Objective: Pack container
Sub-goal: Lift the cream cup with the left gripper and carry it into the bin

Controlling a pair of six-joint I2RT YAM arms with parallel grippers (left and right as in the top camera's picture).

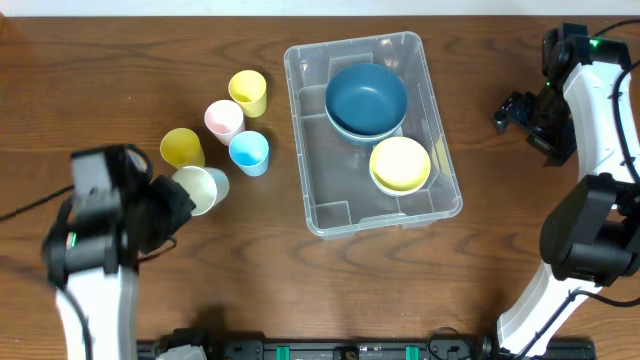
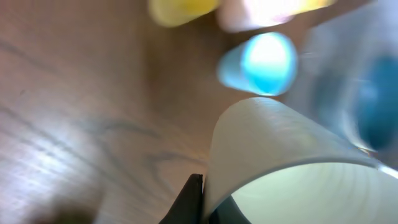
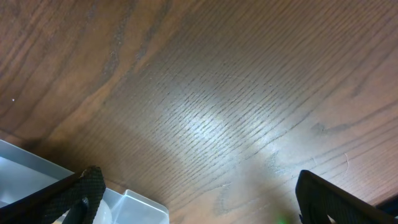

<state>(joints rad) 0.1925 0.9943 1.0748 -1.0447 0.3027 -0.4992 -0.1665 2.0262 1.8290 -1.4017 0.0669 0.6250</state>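
Note:
The clear plastic container [image 1: 372,205] sits at table centre with a dark blue bowl [image 1: 366,97] and a yellow bowl [image 1: 400,163] inside. Its corner shows in the right wrist view [image 3: 134,208]. My left gripper [image 1: 183,203] is shut on the rim of a pale green cup [image 1: 195,188], seen close in the left wrist view [image 2: 280,162]. Left of the container stand yellow cups [image 1: 248,92] [image 1: 182,148], a pink cup [image 1: 224,120] and a blue cup [image 1: 249,152], the last also in the left wrist view [image 2: 264,62]. My right gripper [image 1: 515,112] is open and empty, right of the container.
A light blue cup [image 1: 247,149] lies just behind the pale green cup. Bare wooden table [image 3: 205,93] lies under the right gripper. A black rail runs along the front edge [image 1: 350,350].

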